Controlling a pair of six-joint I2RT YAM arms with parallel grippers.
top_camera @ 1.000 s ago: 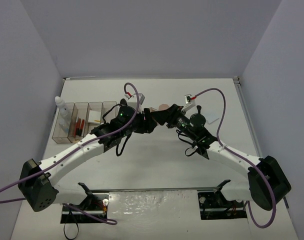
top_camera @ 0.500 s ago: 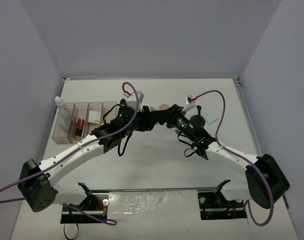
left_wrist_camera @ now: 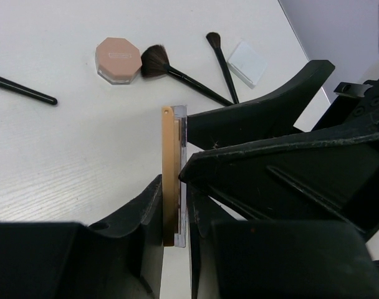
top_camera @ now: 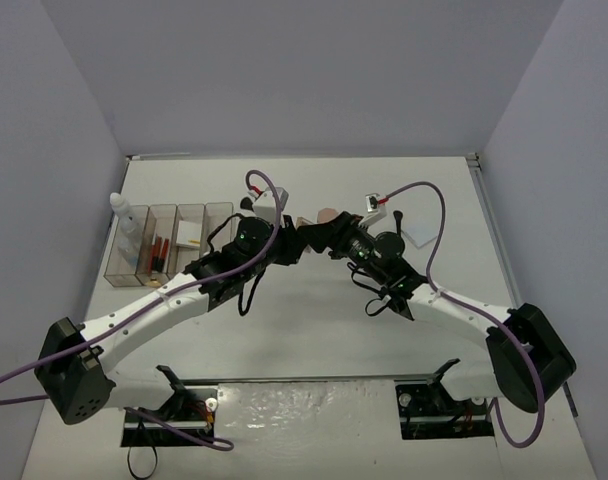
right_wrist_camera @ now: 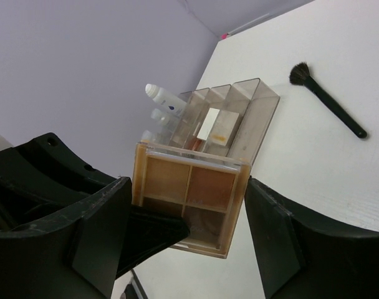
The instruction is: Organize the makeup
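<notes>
**Palette changing hands in mid-air**

The two arms are meeting over the middle of the table (top_camera: 284,330), and the step looks to be a handover of the square tan palette (right_wrist_camera: 189,187). The left gripper (left_wrist_camera: 172,187) is clamping the palette's thin edge between closed jaws. The right gripper (right_wrist_camera: 186,199) is standing wide on either side of it. Whether those jaws are pressing or just clear of it cannot be told.

To do this well, the right jaws should be opening fully and drawing straight back, so they are not twisting the palette out of a narrow edge grip. The left arm should be waiting until it alone is carrying the load. It can then be swinging toward the clear bins (top_camera: 164,245) on its own side.

The overhead view is hiding the palette behind the grippers. The right wrist view is showing its face, the bins behind it and a white bottle (right_wrist_camera: 161,96). The left wrist view is showing it edge-on, and below it the loose items: a pink compact (left_wrist_camera: 118,59), black brushes (left_wrist_camera: 183,75) and a white pad (left_wrist_camera: 247,62).
</notes>
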